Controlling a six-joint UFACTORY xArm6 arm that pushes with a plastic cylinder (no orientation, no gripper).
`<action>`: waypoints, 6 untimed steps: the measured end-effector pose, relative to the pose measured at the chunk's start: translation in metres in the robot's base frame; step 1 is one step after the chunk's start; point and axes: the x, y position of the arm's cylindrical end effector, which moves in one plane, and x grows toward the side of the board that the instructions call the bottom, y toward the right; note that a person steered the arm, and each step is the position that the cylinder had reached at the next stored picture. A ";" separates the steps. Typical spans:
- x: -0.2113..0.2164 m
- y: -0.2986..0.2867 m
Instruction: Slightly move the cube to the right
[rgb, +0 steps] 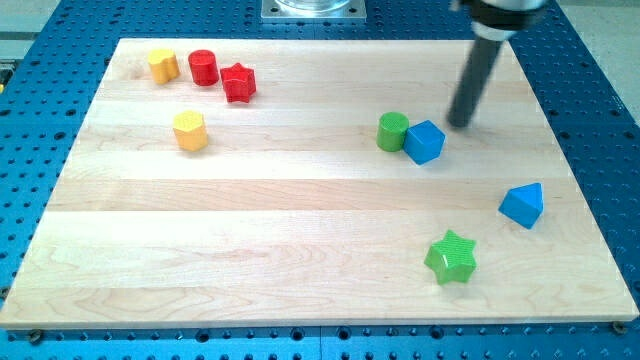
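Observation:
The blue cube (424, 141) sits right of the board's middle, touching a green cylinder (392, 131) on its left. My tip (459, 124) rests on the board just to the upper right of the blue cube, a small gap away from it. The dark rod rises from there toward the view's top.
A blue triangular block (523, 205) lies at the right, a green star (450, 257) below it to the left. At the upper left are a yellow block (163, 65), a red cylinder (203, 67), a red star (238, 82) and a yellow hexagonal block (189, 130). The wooden board (300, 230) lies on a blue perforated table.

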 end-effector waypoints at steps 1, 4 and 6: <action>0.072 -0.041; 0.135 -0.087; 0.127 -0.052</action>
